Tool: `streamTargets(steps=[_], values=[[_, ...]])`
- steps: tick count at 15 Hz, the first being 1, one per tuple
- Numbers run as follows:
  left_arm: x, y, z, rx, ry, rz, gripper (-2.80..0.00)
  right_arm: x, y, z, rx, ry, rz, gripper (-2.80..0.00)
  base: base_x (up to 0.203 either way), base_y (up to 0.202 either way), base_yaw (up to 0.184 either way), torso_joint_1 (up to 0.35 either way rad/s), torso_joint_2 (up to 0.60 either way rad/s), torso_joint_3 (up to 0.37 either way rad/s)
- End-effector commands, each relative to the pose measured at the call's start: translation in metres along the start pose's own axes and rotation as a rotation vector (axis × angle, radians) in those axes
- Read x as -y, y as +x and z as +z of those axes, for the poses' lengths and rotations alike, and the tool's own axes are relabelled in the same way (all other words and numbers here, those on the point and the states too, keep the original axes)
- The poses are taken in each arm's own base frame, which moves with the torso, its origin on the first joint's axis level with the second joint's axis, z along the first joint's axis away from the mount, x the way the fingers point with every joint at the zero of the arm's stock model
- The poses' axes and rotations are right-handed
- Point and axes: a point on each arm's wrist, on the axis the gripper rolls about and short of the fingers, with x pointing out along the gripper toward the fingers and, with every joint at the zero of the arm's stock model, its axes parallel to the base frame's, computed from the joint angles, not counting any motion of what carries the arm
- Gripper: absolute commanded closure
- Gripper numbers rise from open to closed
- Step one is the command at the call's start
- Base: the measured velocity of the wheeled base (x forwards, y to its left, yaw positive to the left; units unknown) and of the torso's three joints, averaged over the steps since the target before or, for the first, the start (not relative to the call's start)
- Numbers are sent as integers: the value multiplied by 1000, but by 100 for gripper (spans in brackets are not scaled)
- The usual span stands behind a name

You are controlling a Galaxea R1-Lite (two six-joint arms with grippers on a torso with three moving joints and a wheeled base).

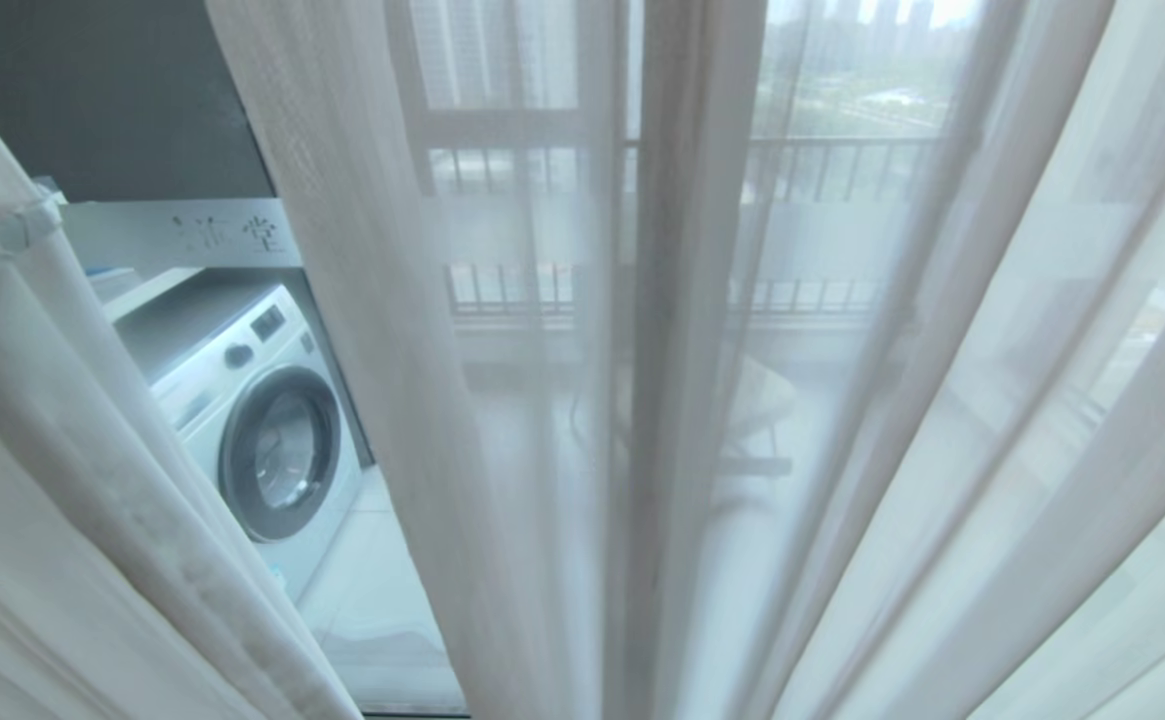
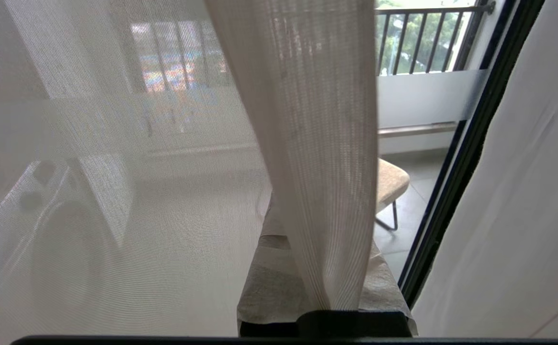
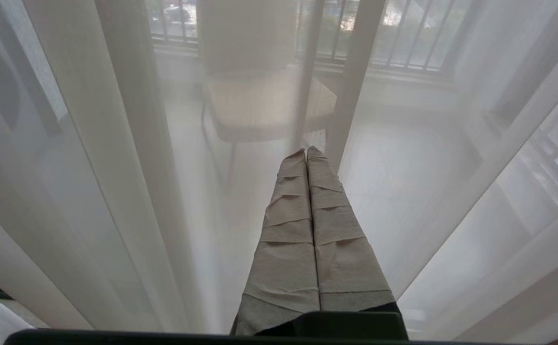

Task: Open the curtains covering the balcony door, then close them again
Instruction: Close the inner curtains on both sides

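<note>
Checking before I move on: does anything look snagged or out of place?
Yes: a fold of the sheer curtain is pinched in the shut left pincer, pulled off its hang. The right pincer is shut, empty.

Out on the balcony I see a white front-loading washing machine (image 1: 260,430) with a dark round door, standing on pale floor tiles (image 1: 367,580) against a dark grey wall (image 1: 112,100). A cushioned chair (image 2: 392,184) on thin metal legs sits on the tiles near a black barred railing (image 2: 422,43), and beyond the bars I make out green trees and hazy high-rise buildings (image 1: 872,40). Soft daylight fills the whole space and leaves the floor bright.
</note>
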Motion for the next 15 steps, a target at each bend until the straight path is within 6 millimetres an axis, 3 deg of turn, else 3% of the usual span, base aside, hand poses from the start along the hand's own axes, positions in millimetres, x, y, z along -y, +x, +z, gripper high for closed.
streamTargets(steps=[1, 6, 15], values=[[0, 2, -1, -3, -2, -1, 0, 0, 0, 0, 0, -1, 1, 0, 0, -189, 3, 2, -2, 3], [-1, 3, 0, -3, -3, 2, 0, 0, 0, 0, 0, -1, 1, 0, 0, -176, 0, 3, 1, 1], [-1, 2, -1, -2, -15, 2, 0, 0, 0, 0, 0, -1, 1, 0, 0, -7, 0, 0, 0, 0]])
